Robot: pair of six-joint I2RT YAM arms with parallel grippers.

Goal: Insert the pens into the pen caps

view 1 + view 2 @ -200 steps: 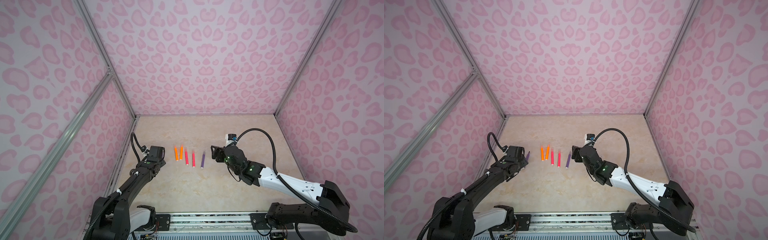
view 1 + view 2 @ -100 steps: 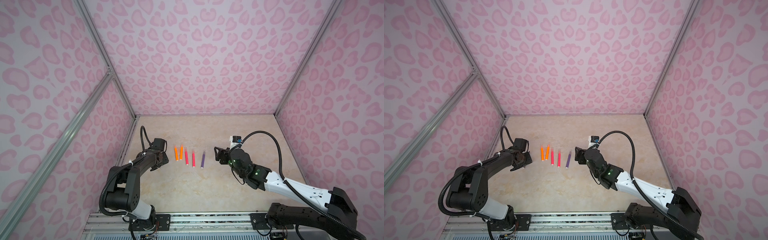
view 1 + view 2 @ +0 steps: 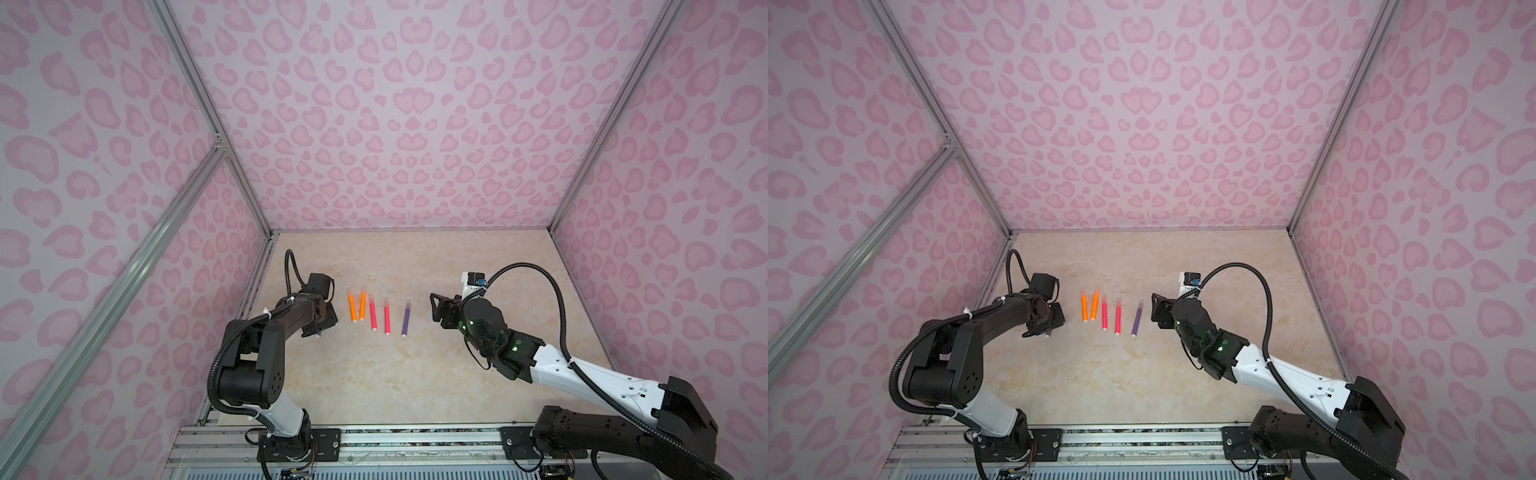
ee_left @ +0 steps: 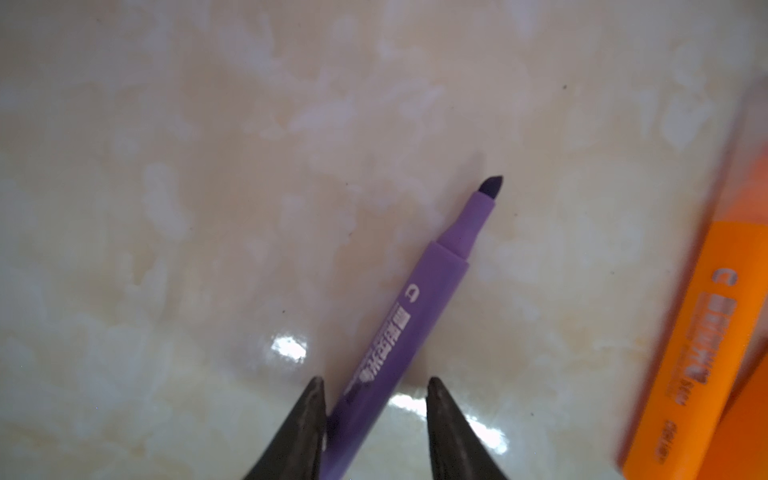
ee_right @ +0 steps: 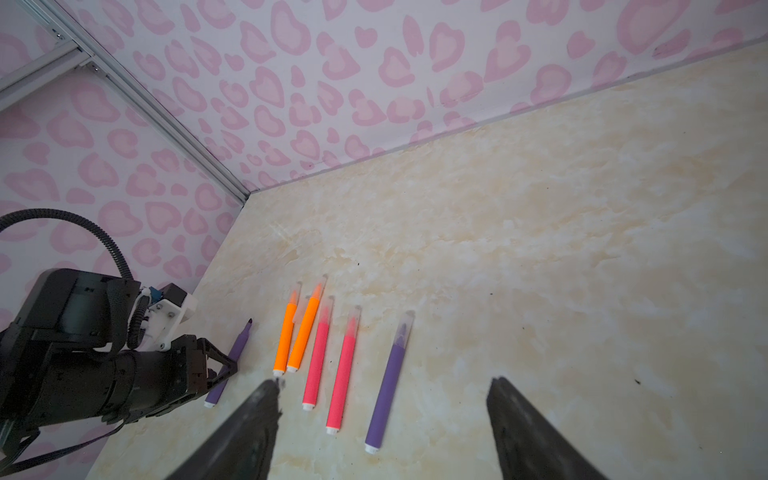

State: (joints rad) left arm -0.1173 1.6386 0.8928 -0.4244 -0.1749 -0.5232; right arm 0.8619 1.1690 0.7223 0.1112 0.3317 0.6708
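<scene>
An uncapped purple pen lies on the table at the left of the row, its dark tip bare. My left gripper straddles its barrel low on the table. One finger touches the pen; the other stands off it with a gap. In both top views the gripper hides most of this pen. Right of it lie two orange pens, two pink-red pens and a second purple pen, each with a clear pen cap over its tip. My right gripper hovers open, right of the row, holding nothing.
The marble-look table is walled in by pink patterned panels on three sides. The left wall and its metal rail stand close behind my left arm. A metal rail carries the arm bases along the front edge.
My left gripper's jaws have narrowed around the uncapped purple pen, and the left arm has folded in over it. My right gripper has drifted slightly right, still open.
</scene>
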